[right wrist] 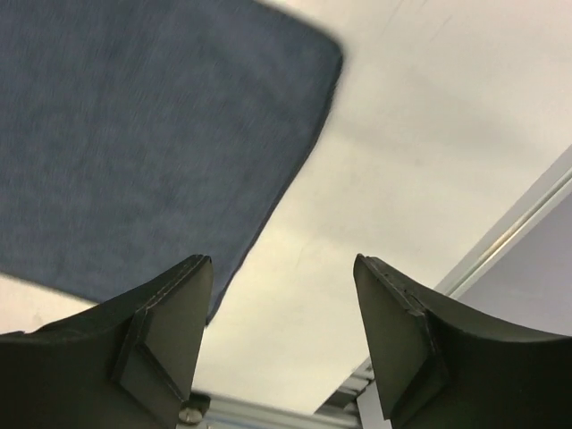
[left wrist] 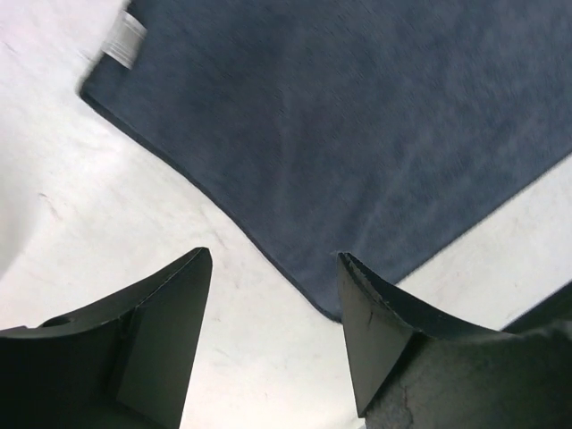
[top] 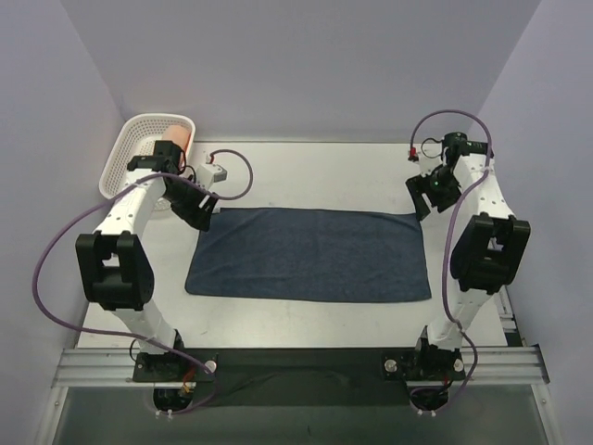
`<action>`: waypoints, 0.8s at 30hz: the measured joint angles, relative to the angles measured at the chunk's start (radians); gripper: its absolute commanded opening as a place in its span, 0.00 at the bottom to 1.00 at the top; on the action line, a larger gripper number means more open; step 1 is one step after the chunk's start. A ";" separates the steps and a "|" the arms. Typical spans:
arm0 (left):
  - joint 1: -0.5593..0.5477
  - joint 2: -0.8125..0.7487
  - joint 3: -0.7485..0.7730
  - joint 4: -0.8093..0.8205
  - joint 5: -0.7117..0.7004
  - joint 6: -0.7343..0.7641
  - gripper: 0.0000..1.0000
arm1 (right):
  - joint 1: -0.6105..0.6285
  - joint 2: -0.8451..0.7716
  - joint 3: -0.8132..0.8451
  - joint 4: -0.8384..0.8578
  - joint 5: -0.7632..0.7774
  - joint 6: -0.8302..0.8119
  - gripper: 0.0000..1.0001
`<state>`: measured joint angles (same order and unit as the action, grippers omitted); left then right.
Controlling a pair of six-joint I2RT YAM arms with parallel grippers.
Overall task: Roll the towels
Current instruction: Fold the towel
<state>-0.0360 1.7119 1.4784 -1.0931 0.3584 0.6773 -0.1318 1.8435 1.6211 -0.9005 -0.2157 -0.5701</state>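
Towel first: navy towel [top: 310, 255] lies flat and fully spread mid-worktop [top: 315, 176], no roll in it. On L wrist cam I see left fingers [left wrist: 165, 335] spread wide w/ nothing between, hanging just beside the towel's far-left corner; a white tag [left wrist: 125, 40] shows at one towel corner. R side same: right fingers [right wrist: 170, 331] spread, empty, by the far-right corner. Orange towel [top: 174, 130] sits in the white basket [top: 125, 158], far left, well apart from the navy one.
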 measured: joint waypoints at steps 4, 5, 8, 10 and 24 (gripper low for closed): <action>0.026 0.129 0.115 0.039 0.015 -0.069 0.61 | -0.013 0.180 0.147 0.017 -0.002 0.045 0.47; 0.029 0.158 0.136 0.052 0.016 -0.084 0.60 | -0.014 0.217 0.168 0.017 -0.002 0.054 0.45; 0.031 0.233 0.192 0.072 0.016 -0.122 0.57 | -0.019 0.307 0.210 0.017 -0.002 0.080 0.45; 0.031 0.275 0.220 0.083 0.016 -0.145 0.56 | -0.020 0.350 0.235 0.017 -0.002 0.095 0.45; 0.031 0.442 0.320 0.153 0.011 -0.230 0.61 | -0.018 0.478 0.362 0.029 -0.012 0.163 0.40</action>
<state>-0.0055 2.1536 1.7985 -0.9405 0.3695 0.4469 -0.1497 2.3215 1.9827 -0.8715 -0.2276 -0.4076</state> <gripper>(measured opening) 0.607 0.402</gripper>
